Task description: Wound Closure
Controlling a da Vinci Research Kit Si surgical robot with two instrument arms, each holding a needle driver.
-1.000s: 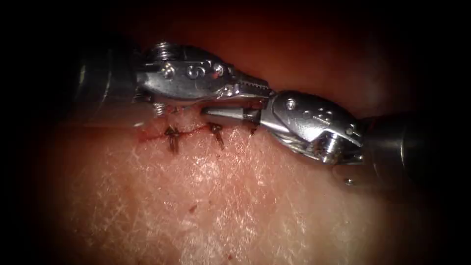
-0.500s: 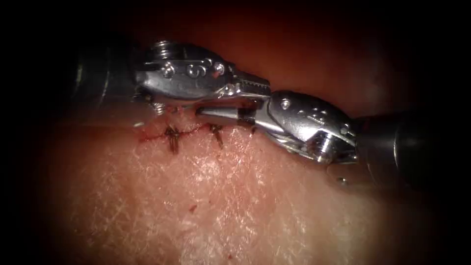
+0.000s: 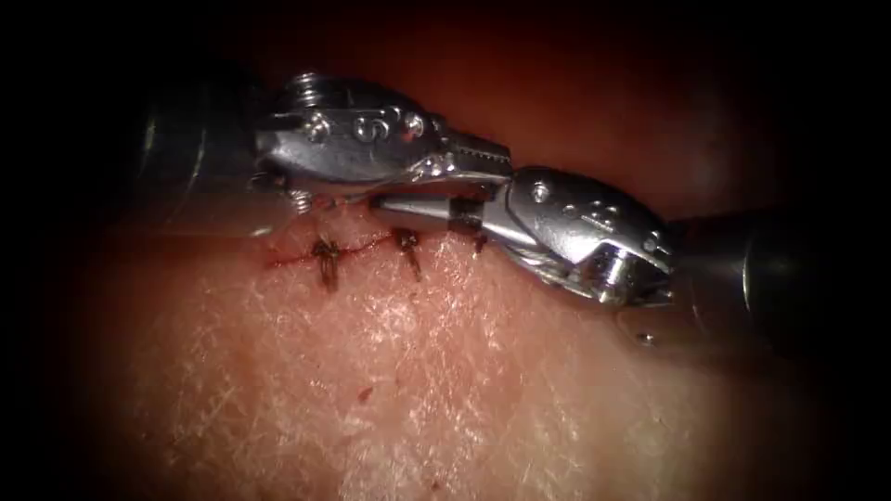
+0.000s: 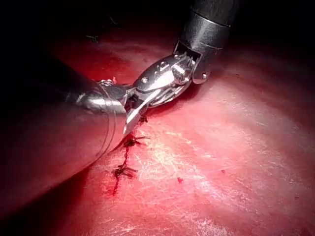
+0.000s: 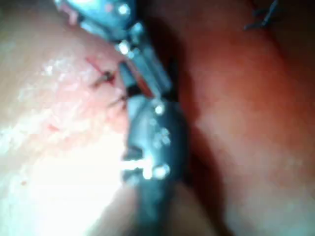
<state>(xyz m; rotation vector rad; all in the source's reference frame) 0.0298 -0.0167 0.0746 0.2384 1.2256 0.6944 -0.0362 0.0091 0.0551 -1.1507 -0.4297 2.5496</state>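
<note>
Endoscope view: the left tool (image 3: 469, 176) and right tool (image 3: 413, 211) meet tip to tip over the cut (image 3: 306, 257), beside the knotted stitches (image 3: 326, 260). Since a second ago the right tool has slid slightly leftward. Left jaws stand closed; the right's state, any held thing and the needle's place I cannot tell (too crowded).

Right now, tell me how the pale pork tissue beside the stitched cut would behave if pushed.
The pale, glistening tissue probably yields softly rather than holding stiff; it looks fleshy. Its wet sheen and the red fluid along the dark-stitched cut suggest slipperiness. It seems too broad to roll.
</note>
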